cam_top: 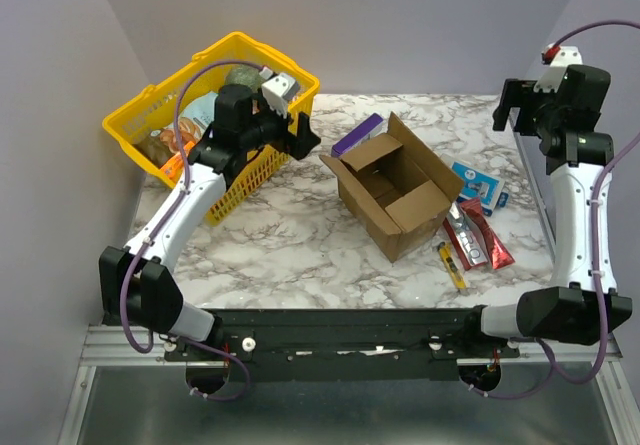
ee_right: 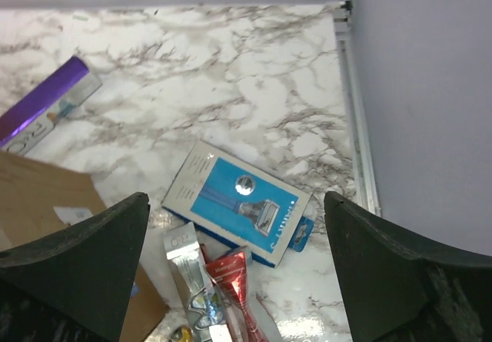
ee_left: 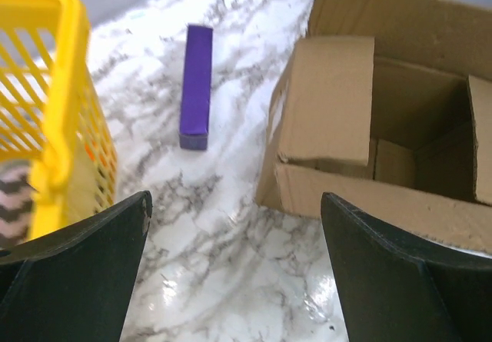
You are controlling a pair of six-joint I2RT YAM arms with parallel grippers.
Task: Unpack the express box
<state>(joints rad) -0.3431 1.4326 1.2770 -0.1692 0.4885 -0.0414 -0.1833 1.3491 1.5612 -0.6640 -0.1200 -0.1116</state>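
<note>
L fingers (ee_left: 84,269) apart & empty above surface (ee_left: 231,280), open-flapped box (ee_left: 369,127) at their 2 o'clock; R fingers (ee_right: 77,269) likewise apart & empty over blue pkt (ee_right: 238,204); in top view box sits mid-surface, basket (cam_top: 215,60) at its 10 o'clock, purple box (cam_top: 357,133) just beside at 11, pkt at 3.

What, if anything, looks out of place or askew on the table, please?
Nothing looks spilled or damaged. The express box sits skewed on the table, flaps splayed open, and a yellow utility knife lies loose beside it near the foil sachets.
</note>
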